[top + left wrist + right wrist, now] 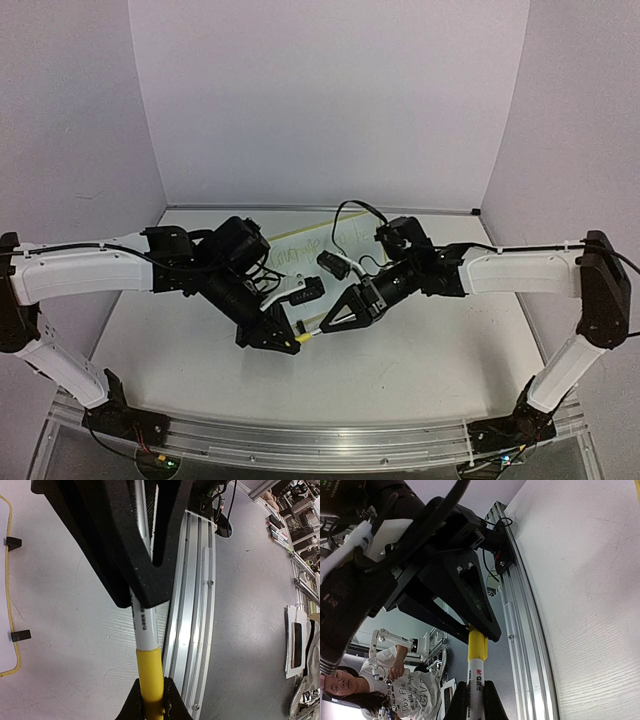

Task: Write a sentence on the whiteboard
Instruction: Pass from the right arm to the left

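Marker [312, 333] gripped at both ends. Left gripper [293, 340] clamped on yellow cap [150, 672], right gripper [326, 327] clamped on white barrel [476, 685]. Whiteboard [305, 245] flat on table [430, 350] behind arms, partly hidden.

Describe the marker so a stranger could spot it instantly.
At the middle of the table, nearer than the whiteboard, the left gripper and right gripper meet. The marker bridges them: a white barrel with a yellow cap, unlike the black parts around.
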Available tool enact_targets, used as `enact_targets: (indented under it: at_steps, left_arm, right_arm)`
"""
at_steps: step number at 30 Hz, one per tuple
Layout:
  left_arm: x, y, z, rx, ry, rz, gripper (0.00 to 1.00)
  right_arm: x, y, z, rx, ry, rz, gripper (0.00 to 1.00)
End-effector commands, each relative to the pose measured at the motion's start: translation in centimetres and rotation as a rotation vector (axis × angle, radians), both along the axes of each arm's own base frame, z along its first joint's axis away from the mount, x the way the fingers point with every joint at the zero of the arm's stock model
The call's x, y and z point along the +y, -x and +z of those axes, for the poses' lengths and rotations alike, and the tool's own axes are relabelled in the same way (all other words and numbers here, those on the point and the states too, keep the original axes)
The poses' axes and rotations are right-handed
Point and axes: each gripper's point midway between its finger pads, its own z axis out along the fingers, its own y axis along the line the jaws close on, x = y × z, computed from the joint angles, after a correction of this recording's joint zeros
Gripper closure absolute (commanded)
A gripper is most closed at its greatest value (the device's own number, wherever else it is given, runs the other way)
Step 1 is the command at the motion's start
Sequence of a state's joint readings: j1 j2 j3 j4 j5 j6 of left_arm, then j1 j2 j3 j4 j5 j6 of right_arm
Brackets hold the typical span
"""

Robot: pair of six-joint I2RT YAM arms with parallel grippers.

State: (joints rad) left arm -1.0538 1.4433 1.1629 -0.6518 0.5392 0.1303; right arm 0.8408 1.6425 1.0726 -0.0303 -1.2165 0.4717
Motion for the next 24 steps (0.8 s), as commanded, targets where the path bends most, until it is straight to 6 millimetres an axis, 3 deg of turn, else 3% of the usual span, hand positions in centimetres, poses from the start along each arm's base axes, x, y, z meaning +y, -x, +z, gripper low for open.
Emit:
enact_targets:
  at_steps: [1,8,9,11,17,24]
  left_arm:
    - [-5.3,-2.4,9.0,-0.185,0.359,-0.022,1.0]
    - [-4.2,-2.8,6.7,-0.165,0.279,0.04,1.0]
    - [-3.7,-2.8,6.2,-0.158,0.263,0.063,1.0]
    - [-2.5,-2.7,5.0,-0.138,0.231,0.11,1.0]
    - [2.3,-2.3,0.6,-0.061,0.131,0.311,1.0]
    - [7.6,-3.9,-4.0,-0.002,0.018,0.659,1.0]
  right_arm:
    - [2.9,3.2,3.2,-0.079,-0.135,0.142,1.0]
    - [2.5,2.1,3.0,-0.12,-0.12,0.079,0.98]
    - [2.1,1.4,2.9,-0.129,-0.113,0.048,0.94]
    - [1.1,-0.1,2.7,-0.143,-0.101,-0.011,0.75]
    - [-2.9,-6.7,1.0,-0.221,0.025,-0.296,0.25]
    - [-7.4,-13.4,-0.7,-0.314,0.185,-0.636,0.05]
